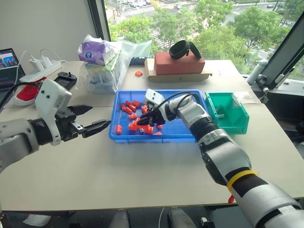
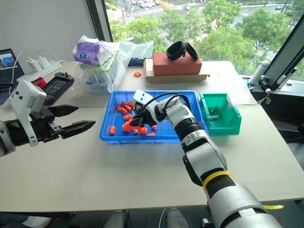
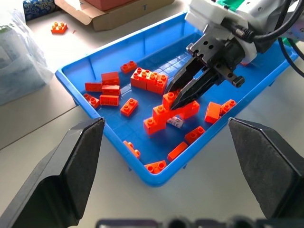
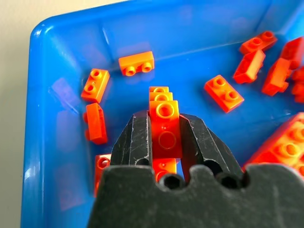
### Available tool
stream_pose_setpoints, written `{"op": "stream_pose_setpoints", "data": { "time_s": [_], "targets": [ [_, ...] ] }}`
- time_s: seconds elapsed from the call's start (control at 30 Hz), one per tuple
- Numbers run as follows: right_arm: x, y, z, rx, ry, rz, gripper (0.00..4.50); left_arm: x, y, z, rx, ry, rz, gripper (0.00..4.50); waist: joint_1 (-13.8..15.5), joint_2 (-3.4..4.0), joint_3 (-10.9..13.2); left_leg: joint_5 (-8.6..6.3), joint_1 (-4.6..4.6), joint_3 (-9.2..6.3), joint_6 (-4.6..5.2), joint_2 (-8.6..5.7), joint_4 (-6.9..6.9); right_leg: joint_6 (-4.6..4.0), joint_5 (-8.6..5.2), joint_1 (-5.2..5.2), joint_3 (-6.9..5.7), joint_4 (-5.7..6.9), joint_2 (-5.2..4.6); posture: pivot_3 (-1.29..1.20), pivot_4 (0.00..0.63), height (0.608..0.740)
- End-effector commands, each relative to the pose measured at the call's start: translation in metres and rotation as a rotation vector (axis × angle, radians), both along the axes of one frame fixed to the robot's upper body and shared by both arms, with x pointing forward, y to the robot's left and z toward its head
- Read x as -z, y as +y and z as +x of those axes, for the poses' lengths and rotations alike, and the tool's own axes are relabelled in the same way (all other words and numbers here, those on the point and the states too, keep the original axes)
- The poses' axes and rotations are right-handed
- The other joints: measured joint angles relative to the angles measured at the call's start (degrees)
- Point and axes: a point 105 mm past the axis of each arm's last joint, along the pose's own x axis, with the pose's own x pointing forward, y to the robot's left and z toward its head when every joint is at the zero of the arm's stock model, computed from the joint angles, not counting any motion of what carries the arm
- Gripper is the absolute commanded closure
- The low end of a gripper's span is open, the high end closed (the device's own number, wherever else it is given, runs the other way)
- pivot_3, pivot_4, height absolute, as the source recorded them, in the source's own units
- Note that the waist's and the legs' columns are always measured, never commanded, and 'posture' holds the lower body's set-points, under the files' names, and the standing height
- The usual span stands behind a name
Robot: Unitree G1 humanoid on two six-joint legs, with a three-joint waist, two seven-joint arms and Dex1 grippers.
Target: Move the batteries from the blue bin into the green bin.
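Two fingers of our right tool (image 3: pixel 183 97) pinch an orange brick (image 4: pixel 164 124) inside the blue bin (image 1: pixel 124 135). One battery (image 3: pixel 174 121) lies just beneath its tips. Our left tool (image 1: pixel 90 119) hovers open over the bench (image 1: pixel 118 171).

Looks like an office from my feed: laptop (image 1: pixel 8 64), power strip (image 1: pixel 40 71), upper-floor window (image 1: pixel 199 23) over treetops.
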Motion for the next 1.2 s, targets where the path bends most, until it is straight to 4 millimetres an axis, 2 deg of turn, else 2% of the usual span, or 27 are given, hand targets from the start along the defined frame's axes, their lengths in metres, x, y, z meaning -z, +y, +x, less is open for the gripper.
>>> {"op": "stream_pose_setpoints", "data": {
  "time_s": [0.03,0.13,0.2,0.27,0.33,0.4,0.53,0.57,0.6,0.73,0.77,0.8,0.87,0.9,0.93,1.07,1.2],
  "targets": [
    [-0.063,-0.030,0.018,0.135,-0.155,0.112,4.03,-0.011,-0.002,0.002,0.008,-0.061,0.009,0.00,0.02,0.00,0.00,0.00,0.00,0.00,0.00,0.00,-0.01,0.00,0.00,-0.01,0.00,0.00,0.00,0.00,0.150,0.740],
    [-0.062,-0.067,0.037,0.304,-0.214,0.052,4.03,-0.015,-0.007,-0.001,0.062,-0.085,-0.025,0.00,0.05,-0.04,-0.02,0.00,0.00,0.00,0.00,0.00,-0.03,0.00,0.00,0.00,0.00,-0.03,-0.01,0.00,0.150,0.740],
    [-0.053,-0.092,0.046,0.412,-0.231,-0.001,4.03,-0.012,-0.015,-0.013,0.170,-0.067,-0.045,0.00,0.02,-0.08,-0.04,0.00,0.02,0.00,0.00,0.00,-0.09,-0.01,0.00,0.01,-0.01,-0.09,-0.01,0.00,0.150,0.740],
    [-0.048,-0.106,0.052,0.479,-0.239,-0.028,4.03,-0.007,-0.017,-0.021,0.228,-0.037,-0.032,0.00,-0.21,-0.08,-0.04,0.00,0.01,0.01,0.00,0.00,-0.14,-0.01,-0.01,0.00,-0.01,-0.14,-0.01,0.00,0.150,0.740],
    [-0.040,-0.124,0.056,0.560,-0.241,-0.065,4.03,-0.009,-0.011,-0.018,0.209,-0.038,-0.029,0.00,-0.26,-0.09,-0.03,0.01,0.02,0.04,-0.01,0.00,-0.26,-0.04,-0.01,-0.08,0.00,-0.14,-0.02,0.00,0.150,0.740],
    [-0.034,-0.131,0.058,0.593,-0.226,-0.073,4.03,-0.010,-0.007,-0.015,0.202,-0.040,-0.021,0.00,-0.51,-0.08,-0.02,0.02,0.03,0.04,-0.03,0.00,-0.30,-0.06,-0.02,-0.12,0.00,-0.11,-0.02,0.00,0.150,0.740],
    [-0.027,-0.130,0.057,0.586,-0.193,-0.057,4.03,-0.010,-0.008,-0.012,0.212,-0.043,-0.007,0.00,-1.25,-0.08,-0.02,0.02,0.03,0.03,-0.03,0.00,-0.30,-0.06,-0.02,-0.10,0.00,-0.11,-0.02,0.00,0.150,0.740],
    [-0.027,-0.130,0.057,0.585,-0.193,-0.060,3.03,-0.010,-0.007,-0.011,0.211,-0.043,-0.002,0.00,-1.34,-0.08,-0.02,0.03,0.03,0.03,-0.03,0.00,-0.30,-0.06,-0.02,-0.09,0.00,-0.11,-0.02,0.00,0.150,0.740],
    [-0.028,-0.131,0.057,0.587,-0.195,-0.059,2.85,-0.010,-0.006,-0.011,0.207,-0.042,0.004,0.00,-1.40,-0.08,-0.02,0.03,0.03,0.03,-0.03,0.00,-0.30,-0.06,-0.02,-0.08,0.00,-0.10,-0.02,0.00,0.150,0.740],
    [-0.038,-0.131,0.057,0.589,-0.228,-0.056,1.39,-0.013,0.000,-0.011,0.190,-0.042,0.018,0.00,-1.46,-0.08,-0.02,0.03,0.03,0.03,-0.03,0.00,-0.30,-0.06,-0.02,-0.09,0.00,-0.09,-0.02,0.00,0.150,0.740],
    [-0.045,-0.129,0.057,0.582,-0.247,-0.050,0.98,-0.014,0.003,-0.011,0.180,-0.041,0.026,0.00,-1.46,-0.08,-0.02,0.03,0.03,0.03,-0.03,0.00,-0.30,-0.06,-0.02,-0.09,0.00,-0.09,-0.02,0.00,0.150,0.740],
    [-0.050,-0.127,0.057,0.577,-0.260,-0.045,0.81,-0.014,0.004,-0.011,0.173,-0.040,0.032,0.00,-1.49,-0.08,-0.02,0.03,0.03,0.03,-0.03,0.00,-0.30,-0.06,-0.02,-0.09,0.00,-0.09,-0.02,0.00,0.150,0.740],
    [-0.058,-0.107,0.052,0.487,-0.267,-0.015,0.02,-0.015,0.009,-0.012,0.152,-0.040,0.040,0.00,-1.55,-0.07,-0.02,0.03,0.03,0.03,-0.03,0.00,-0.30,-0.06,-0.02,-0.09,0.00,-0.09,-0.02,0.00,0.150,0.740],
    [-0.060,-0.099,0.050,0.452,-0.264,-0.004,0.02,-0.016,0.010,-0.012,0.147,-0.039,0.041,0.00,-1.64,-0.07,-0.02,0.03,0.03,0.03,-0.03,0.00,-0.31,-0.06,-0.02,-0.09,0.00,-0.10,-0.02,0.00,0.150,0.740],
    [-0.058,-0.083,0.043,0.371,-0.242,0.012,0.02,-0.016,0.012,-0.014,0.138,-0.038,0.043,0.00,-1.73,-0.07,-0.02,0.03,0.04,0.03,-0.03,0.01,-0.31,-0.06,-0.02,-0.10,0.00,-0.09,-0.02,0.00,0.150,0.740],
    [-0.034,-0.033,0.011,0.083,-0.135,-0.001,0.02,-0.014,0.021,-0.018,0.102,-0.027,0.055,0.00,-2.46,-0.07,-0.02,0.03,0.10,0.03,-0.03,0.08,-0.35,-0.06,-0.02,-0.10,-0.02,-0.01,0.04,0.00,0.150,0.740],
    [-0.010,-0.006,-0.016,-0.103,-0.131,-0.050,0.02,-0.010,0.028,-0.019,0.051,-0.012,0.068,0.00,-1.93,-0.06,-0.02,0.03,0.13,-0.01,-0.04,0.12,-0.35,-0.06,-0.02,-0.05,-0.31,0.01,0.00,0.00,0.150,0.740]
  ]
}}
